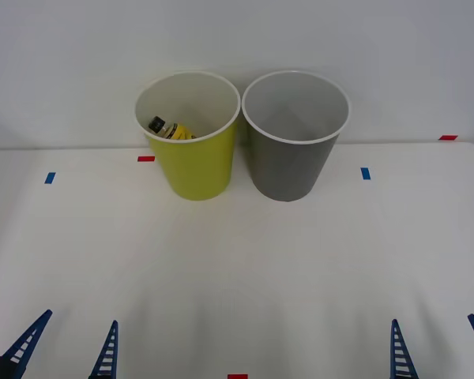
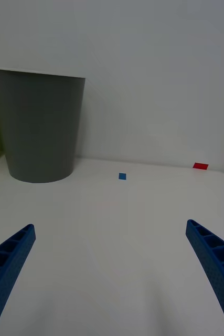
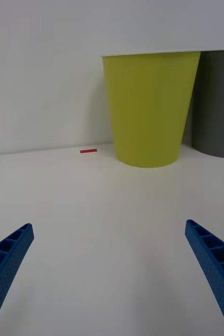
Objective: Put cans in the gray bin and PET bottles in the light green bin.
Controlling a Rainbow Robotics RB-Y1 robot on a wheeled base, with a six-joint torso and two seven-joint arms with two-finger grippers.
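Left gripper (image 1: pixel 63 347) sits at the lower left of the front view, jaws released and spread, holding nothing, well short of the bins. Left wrist view agrees: blue fingers (image 3: pixel 9 252) wide apart over bare table (image 1: pixel 237 276)

Green bin (image 1: pixel 191 162) is upper centre-left, upright, on the table's far side. The bottle (image 1: pixel 170 129) lies tilted inside it against the left wall, black cap up, yellow label just above the rim line. Gray bin (image 1: pixel 294 150) stands just right of it, rims near or touching; can't tell which. What shows of its inside looks empty; the bottom is hidden

Right gripper (image 1: pixel 438 347) at lower right, jaws also released and wide, empty, well clear of the gray bin

I see no cans or loose bottles on the table, so the sort looks done or waiting on new items

Risks from here:
- bins are light and tapered; a reach forward by either arm could clip a rim and tip one, spilling the bottle
- bins sit tight together, so nudging one shoves the other
- a drop aimed near the shared rims could land in the wrong bin
- red tape (image 1: pixel 146 159) and blue tape (image 1: pixel 366 173) could be misread as targets
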